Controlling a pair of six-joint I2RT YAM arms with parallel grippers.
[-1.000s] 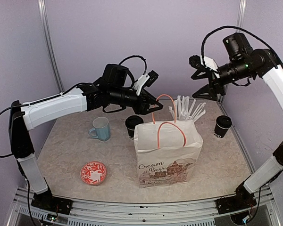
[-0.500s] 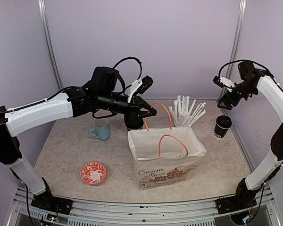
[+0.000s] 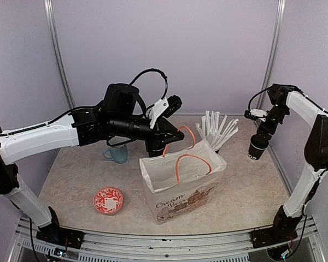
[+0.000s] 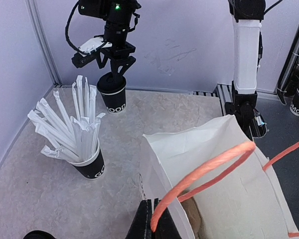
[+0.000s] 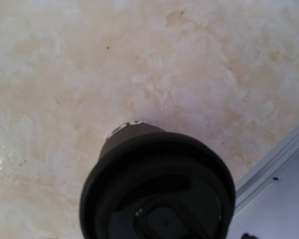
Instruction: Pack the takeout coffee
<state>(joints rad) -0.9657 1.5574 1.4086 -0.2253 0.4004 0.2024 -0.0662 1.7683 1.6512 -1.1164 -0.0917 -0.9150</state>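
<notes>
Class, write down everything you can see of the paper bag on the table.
The paper bag is white, with a brown drawing and script lettering on its front and two orange cord handles. It stands open on the table, leaning askew, its sides creased. The left gripper is shut on the far handle, holding it up; the near handle droops over the opening.

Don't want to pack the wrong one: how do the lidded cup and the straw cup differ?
The lidded cup is capped with a black lid; the straw cup is open, filled with white straws. The lidded cup sits right under the right claw; the straw cup stands free, near the paper bag. Both are small, upright black cups with white lettering.
</notes>
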